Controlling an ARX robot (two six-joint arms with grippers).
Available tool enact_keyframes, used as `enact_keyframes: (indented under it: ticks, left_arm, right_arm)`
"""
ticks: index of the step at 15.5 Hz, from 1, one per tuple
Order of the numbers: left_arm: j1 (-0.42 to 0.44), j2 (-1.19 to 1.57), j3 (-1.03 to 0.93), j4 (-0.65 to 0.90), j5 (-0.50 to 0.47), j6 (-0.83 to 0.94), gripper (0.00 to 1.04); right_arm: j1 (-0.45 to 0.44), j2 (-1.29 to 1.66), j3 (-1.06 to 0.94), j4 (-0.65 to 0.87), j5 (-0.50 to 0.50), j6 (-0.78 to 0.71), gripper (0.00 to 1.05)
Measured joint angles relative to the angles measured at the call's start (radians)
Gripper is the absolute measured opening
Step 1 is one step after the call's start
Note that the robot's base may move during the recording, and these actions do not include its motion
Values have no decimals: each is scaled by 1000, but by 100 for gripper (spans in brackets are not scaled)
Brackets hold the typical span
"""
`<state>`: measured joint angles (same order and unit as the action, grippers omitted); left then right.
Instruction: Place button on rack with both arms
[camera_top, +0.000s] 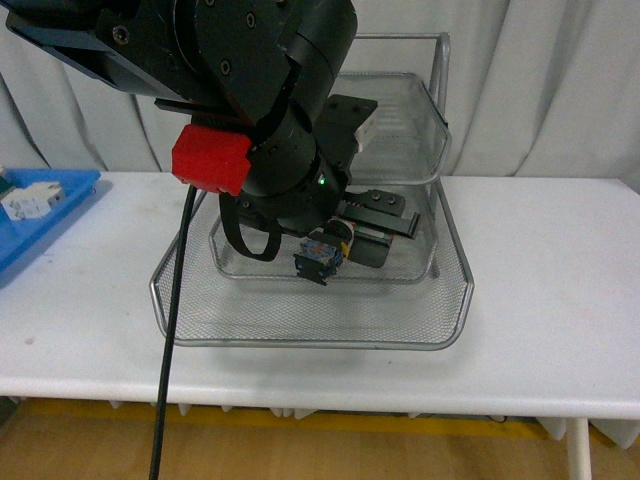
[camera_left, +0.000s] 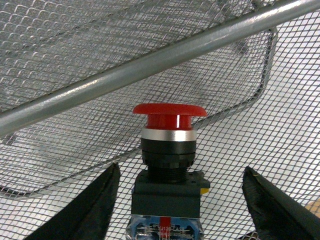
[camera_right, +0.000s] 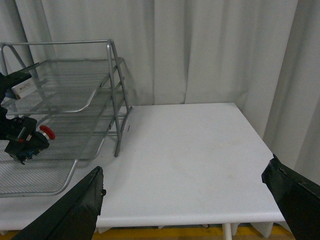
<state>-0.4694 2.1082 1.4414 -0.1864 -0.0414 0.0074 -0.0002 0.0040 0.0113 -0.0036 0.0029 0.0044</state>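
Note:
The button (camera_left: 169, 150) has a red mushroom cap and a dark blocky body. It rests on the mesh of the rack (camera_left: 150, 60), under the rim of a higher tier. Both fingers (camera_left: 95, 210) of my left gripper (camera_left: 181, 172) are open around its body, with a gap on each side. In the front view the button (camera_top: 320, 257) shows just below the left arm (camera_top: 290, 150), inside the silver three-tier rack (camera_top: 455, 290). My right gripper (camera_right: 182, 200) hangs open over bare table, right of the rack (camera_right: 117, 115), with nothing in it. From there the button (camera_right: 35, 137) shows between the tiers.
Nothing lies on the rack's top tier. A blue tray (camera_top: 45, 215) holding a switch block (camera_top: 25, 200) sits at the table's left edge. The left arm's black cable (camera_top: 170, 350) hangs past the table front. White curtains close the back.

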Motion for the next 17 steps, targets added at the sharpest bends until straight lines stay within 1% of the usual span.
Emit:
enact_keyframes:
  ticks: [2,3,4,5,6,7,8,9,10,11,12,13,14,15,16,17]
  left_arm:
    - [5,-25,-17,23,-1,-19,96]
    - [6,-71,-46,37,-2,-24,98]
    - [8,-140,-86,66,-2,-26,98]
    - [5,-263,-186,165,1,-22,98]
    - [-1,-505,-434,248,-35,21,98]
    - [4,-581,-505,248,-43,27,98]
    - [15,-673,-589,301,-87,28,97]
    - [14,-700,-637,415,-139,26,93]
    - [23,-746,-698,529,-210,18,88]
    - [74,-880,-841,710,-295,13,75]
    - [146,-1003,-954,784,-277,3,64]
    - [244,-1152,-1058,719,-206,-2,52]
    - [323,-1267,-1133,640,-119,-2,41]
    - [428,-1390,-1189,556,-7,-2,28]
    - [475,-1474,-1214,556,19,-3,17]
    - [473,-1534,-1224,575,35,-3,3]
  right_arm:
    - [0,0,0,0,0,0,98]
    - [0,0,0,0,0,0,98]
    - [0,0,0,0,0,0,98]
    - [0,0,0,0,0,0,98]
    - [0,0,0,0,0,0,98]
    - [0,0,0,0,0,0,98]
    - [0,0,0,0,0,0,98]
    - [0,0,0,0,0,0,98]
    - [0,0,0,0,-2,0,98]
    - [0,0,0,0,-2,-1,98]
    - [0,0,0,0,-2,-1,98]
    - [0,0,0,0,-2,-1,98]
    - [0,0,0,0,-2,-1,98]
    - [0,0,0,0,-2,-1,98]
    - [0,0,0,0,-2,-1,98]
    - [0,0,0,0,-2,-1,98]
